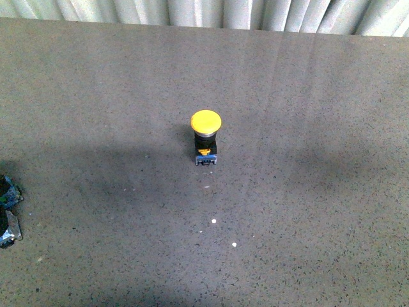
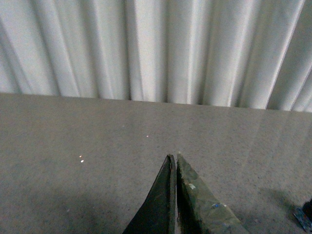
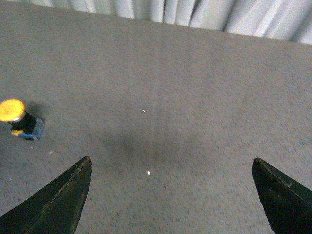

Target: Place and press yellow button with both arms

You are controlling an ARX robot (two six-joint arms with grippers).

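Ahead of the left end effector (image 2: pixel 174 195), its jaws pressed together, speckled bench (image 1: pixel 96 96) runs to a pleated curtain (image 2: pixel 156 48). The yellow button (image 1: pixel 206 136) stands upright between the end effectors, long axis vertical, cap up, off to the side of the right end effector (image 3: pixel 170 163), whose jaws gape wide.

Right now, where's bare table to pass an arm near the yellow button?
Bare table right of the yellow button, behind it to the curtain, and in front. Crowded only at the left edge: a dark shiny object.
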